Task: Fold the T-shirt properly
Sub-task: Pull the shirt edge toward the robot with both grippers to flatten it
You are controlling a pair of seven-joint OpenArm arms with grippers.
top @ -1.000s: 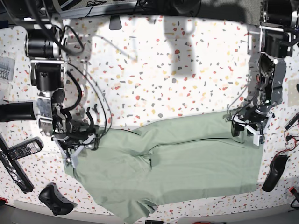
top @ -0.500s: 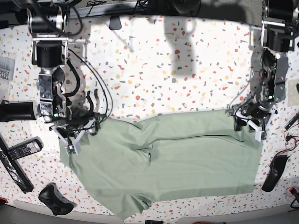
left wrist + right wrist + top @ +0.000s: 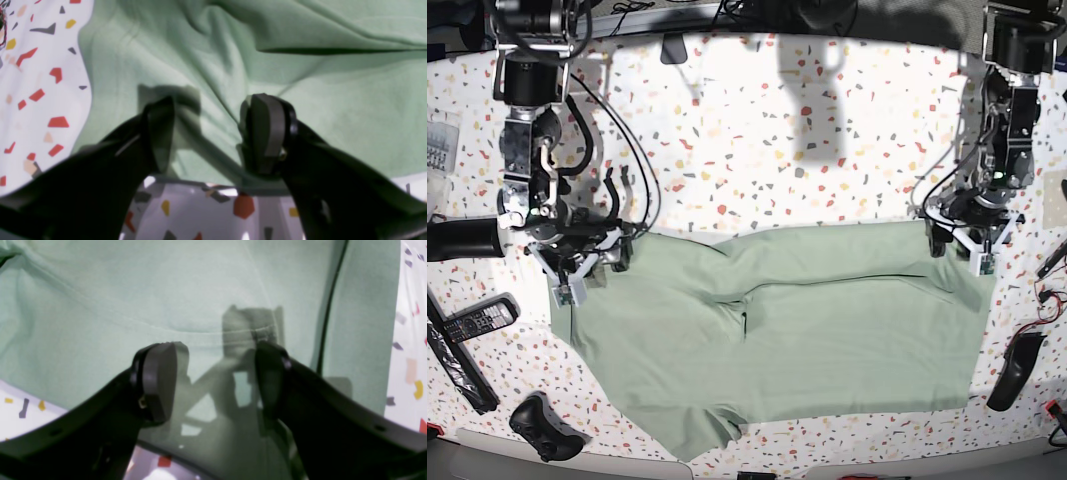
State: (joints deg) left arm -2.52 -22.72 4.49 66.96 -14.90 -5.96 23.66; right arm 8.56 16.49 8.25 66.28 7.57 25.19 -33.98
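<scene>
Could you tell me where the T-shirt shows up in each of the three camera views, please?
Base: T-shirt spread across the lower middle of the table.
Left wrist: T-shirt fills the upper right, behind the open left gripper.
Right wrist: T-shirt covers most of the frame.
Shared landmark: the speckled tabletop.

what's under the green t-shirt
The speckled terrazzo table shows all around the T-shirt, and at its edge in the left wrist view. Whatever lies beneath the spread fabric is covered.
</scene>
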